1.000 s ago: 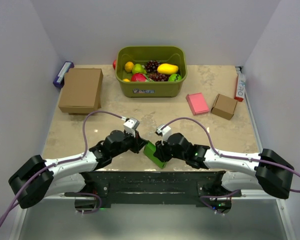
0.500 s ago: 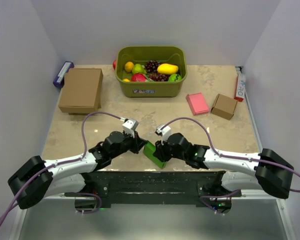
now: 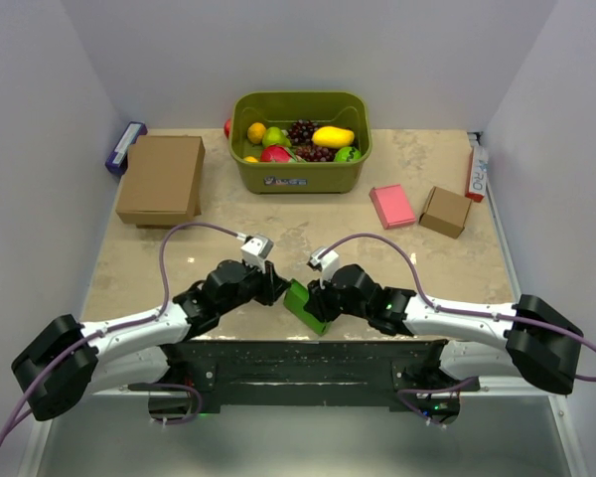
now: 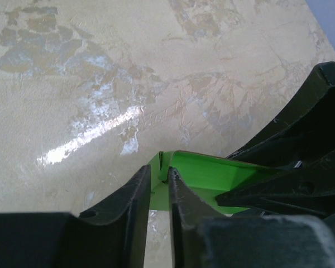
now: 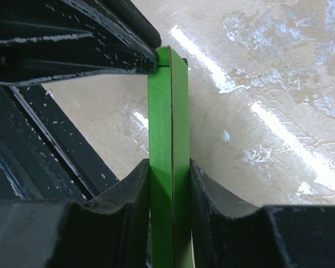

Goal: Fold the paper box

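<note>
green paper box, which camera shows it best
right wrist: the paper box stands edge-on, large and sharp, between the right fingers. left wrist shows only a green corner behind the left fingers; top external, just a small green patch.

The paper box (image 3: 303,302) sat near the table's (image 3: 278,214) front edge between the left gripper (image 3: 277,290) and right gripper (image 3: 316,297), apparently touching both. Behind, the bin (image 3: 300,175) held fruit (image 3: 333,136); a cardboard box (image 3: 161,179) lay left of it, a flat box (image 3: 391,206) right.
</note>
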Controlling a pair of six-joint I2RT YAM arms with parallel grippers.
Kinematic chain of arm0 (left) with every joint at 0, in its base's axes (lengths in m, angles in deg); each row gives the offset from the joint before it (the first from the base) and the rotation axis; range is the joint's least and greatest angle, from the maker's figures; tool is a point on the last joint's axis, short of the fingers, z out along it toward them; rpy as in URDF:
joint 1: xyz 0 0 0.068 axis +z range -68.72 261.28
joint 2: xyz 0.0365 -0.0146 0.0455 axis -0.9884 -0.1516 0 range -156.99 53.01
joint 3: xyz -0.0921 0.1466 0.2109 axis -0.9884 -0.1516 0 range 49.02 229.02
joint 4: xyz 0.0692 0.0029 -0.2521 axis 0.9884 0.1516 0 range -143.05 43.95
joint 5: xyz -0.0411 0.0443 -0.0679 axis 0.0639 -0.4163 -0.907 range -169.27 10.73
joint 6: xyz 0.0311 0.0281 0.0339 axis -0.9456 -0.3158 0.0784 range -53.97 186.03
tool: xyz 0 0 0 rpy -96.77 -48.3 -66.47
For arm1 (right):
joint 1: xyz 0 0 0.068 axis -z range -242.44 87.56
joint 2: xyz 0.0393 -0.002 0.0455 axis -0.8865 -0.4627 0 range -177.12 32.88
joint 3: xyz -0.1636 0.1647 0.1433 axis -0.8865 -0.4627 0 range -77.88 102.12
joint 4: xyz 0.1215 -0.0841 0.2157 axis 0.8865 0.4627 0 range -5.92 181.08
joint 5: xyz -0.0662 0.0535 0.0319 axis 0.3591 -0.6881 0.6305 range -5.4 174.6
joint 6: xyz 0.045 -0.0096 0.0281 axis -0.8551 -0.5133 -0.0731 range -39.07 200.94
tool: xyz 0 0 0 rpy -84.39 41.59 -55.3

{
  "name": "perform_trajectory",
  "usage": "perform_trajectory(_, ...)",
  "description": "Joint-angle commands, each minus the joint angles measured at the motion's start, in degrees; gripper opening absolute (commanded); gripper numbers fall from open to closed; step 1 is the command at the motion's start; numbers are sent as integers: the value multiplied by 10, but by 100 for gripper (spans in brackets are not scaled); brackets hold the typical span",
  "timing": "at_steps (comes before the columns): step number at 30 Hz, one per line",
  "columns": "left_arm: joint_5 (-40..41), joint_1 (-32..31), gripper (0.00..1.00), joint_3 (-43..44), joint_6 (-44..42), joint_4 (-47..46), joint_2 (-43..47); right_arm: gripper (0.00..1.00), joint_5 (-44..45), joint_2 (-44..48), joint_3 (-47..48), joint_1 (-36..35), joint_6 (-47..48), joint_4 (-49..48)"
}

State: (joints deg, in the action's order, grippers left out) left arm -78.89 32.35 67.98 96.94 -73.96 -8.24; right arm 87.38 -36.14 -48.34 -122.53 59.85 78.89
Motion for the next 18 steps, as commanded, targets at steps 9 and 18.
perform_trajectory(9,22,11,53,96,27,141,44,25,34,20,-15,-5,8,20)
perform_trajectory(18,-98,112,81,106,65,11,-34,24,174,-40,31,-58,54,-25)
